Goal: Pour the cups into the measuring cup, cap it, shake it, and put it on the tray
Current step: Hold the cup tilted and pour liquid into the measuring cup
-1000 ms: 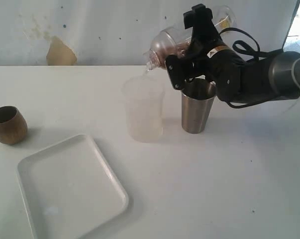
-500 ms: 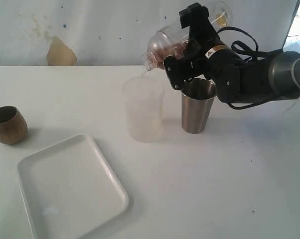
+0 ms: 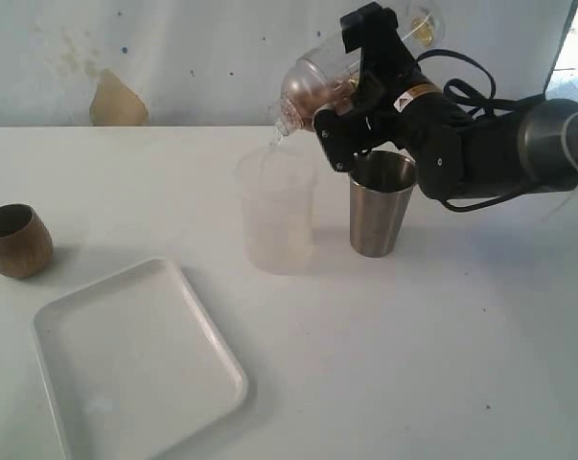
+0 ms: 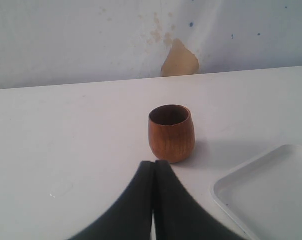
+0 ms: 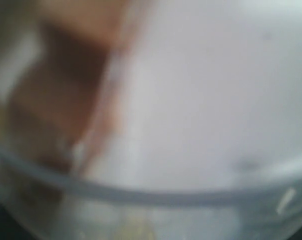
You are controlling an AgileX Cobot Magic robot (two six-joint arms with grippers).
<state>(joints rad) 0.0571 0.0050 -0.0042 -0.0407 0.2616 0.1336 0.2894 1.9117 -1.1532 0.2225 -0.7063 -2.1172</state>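
Against wall point(image 3: 173, 57), right end effector point(image 3: 363, 91) half-hides measuring cup point(image 3: 311, 84).

The wooden cup point(image 3: 15, 240) is brown, smooth and satin. The steel tumbler point(image 3: 380, 216) is brushed metal. The measuring cup point(image 3: 308, 81) is clear, glossy plastic. The straight cup point(image 3: 277, 211) is frosted, translucent plastic. The tray point(image 3: 135, 374) is white, smooth and faintly glossy. The tabletop point(image 3: 442, 364) is white and matt.

We see a small round brown wooden cup point(image 3: 16, 241) point(image 4: 171, 133) standing upright at the table's far left, near a corner of the flat white rectangular tray point(image 3: 135, 369) point(image 4: 271, 190), which lies at the near left. A tapered brushed-steel tumbler point(image 3: 381, 216) stands upright right of centre. Above it and a little left, the large clear round-bottomed plastic measuring cup point(image 3: 312, 86) point(image 5: 140, 192) hangs in the air. It is tipped with its mouth down and to the left, and brownish contents are gathered towards that mouth.
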